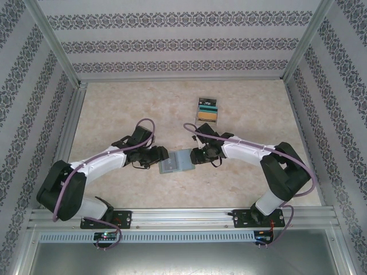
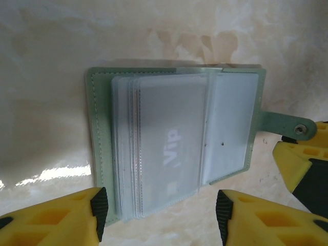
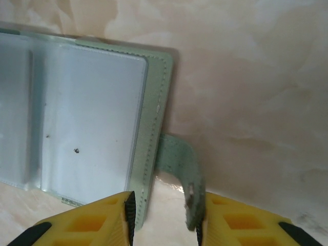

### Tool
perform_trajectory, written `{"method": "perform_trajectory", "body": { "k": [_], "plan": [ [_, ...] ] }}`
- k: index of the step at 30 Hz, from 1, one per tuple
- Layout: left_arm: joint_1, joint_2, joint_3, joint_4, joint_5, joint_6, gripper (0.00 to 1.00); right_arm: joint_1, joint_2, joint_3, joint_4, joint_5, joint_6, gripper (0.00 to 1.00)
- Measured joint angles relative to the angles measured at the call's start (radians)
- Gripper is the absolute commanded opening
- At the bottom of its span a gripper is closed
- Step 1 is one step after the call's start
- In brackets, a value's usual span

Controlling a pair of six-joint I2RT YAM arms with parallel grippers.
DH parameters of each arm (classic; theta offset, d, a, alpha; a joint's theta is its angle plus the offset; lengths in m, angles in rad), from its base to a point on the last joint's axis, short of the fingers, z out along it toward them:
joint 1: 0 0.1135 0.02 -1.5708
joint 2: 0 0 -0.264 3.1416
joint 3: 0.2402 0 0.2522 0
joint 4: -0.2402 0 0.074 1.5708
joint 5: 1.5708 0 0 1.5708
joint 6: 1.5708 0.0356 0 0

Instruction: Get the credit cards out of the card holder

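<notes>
Yellow-fingered left tool (image 2: pixel 160 205) sits right up close, jaws moderately wide and holding nothing. It straddles the near edge of the card holder (image 2: pixel 100 133), which lies open and flat on the table (image 2: pixel 46 77) between both arms. Right tool (image 3: pixel 164 212) is set narrower, around the closing strap (image 3: pixel 179 159). The strap touches one pad, but I can't see a real pinch.

My worry: the clear sleeves (image 2: pixel 128 143) are stacked and look slippery. Closing here could grab a whole bunch of them instead of the Vip card (image 2: pixel 171 154) tucked inside one, and lift the holder off the table. If the right side only has that floppy strap, the holder could swivel or drag along too.

Other credit cards (image 1: pixel 207 110) lie in a pile well apart, farther back on the table.
</notes>
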Motion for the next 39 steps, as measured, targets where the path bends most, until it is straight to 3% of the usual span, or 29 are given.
{"method": "perform_trajectory", "body": {
  "k": [6, 17, 28, 39],
  "plan": [
    [-0.001, 0.054, 0.002, 0.024, 0.007, 0.000, 0.58, 0.028, 0.031, 0.000, 0.048, -0.013, 0.044, 0.28],
    [-0.005, 0.092, 0.003, 0.032, 0.011, 0.001, 0.55, 0.058, 0.065, -0.009, 0.081, -0.021, 0.089, 0.20],
    [-0.008, 0.033, 0.037, -0.007, -0.042, 0.009, 0.57, 0.101, 0.080, -0.006, 0.109, -0.021, 0.118, 0.19],
    [-0.008, 0.067, 0.041, -0.006, -0.040, 0.017, 0.56, 0.101, 0.082, -0.005, 0.108, -0.021, 0.122, 0.19]
  ]
}}
